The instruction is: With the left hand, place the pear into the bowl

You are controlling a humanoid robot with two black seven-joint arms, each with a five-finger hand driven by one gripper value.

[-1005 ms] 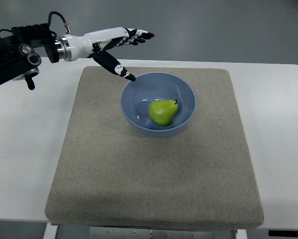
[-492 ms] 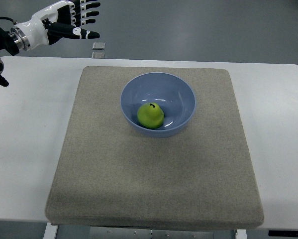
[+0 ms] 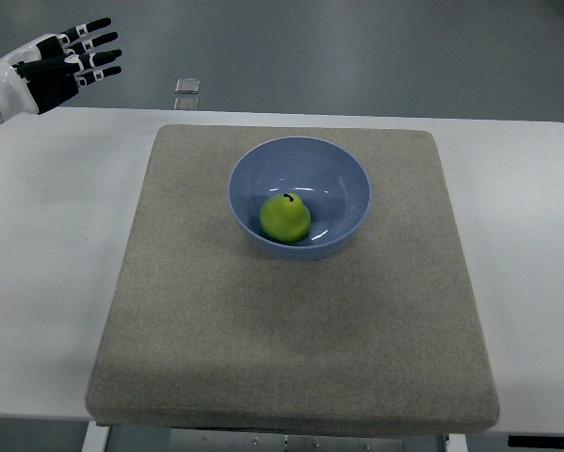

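White table carries grey mat, mat covering most of tabletop. Blue bowl sits on mat's far half, roughly centred side to side. Green pear rests inside bowl, at near-left of bowl floor, stem up. Left hand hangs at picture's upper left corner, beyond table's far-left edge, fingers spread wide and straight, holding nothing. Pear lies well apart from fingers, no contact. Small grey square lies on floor beyond table.
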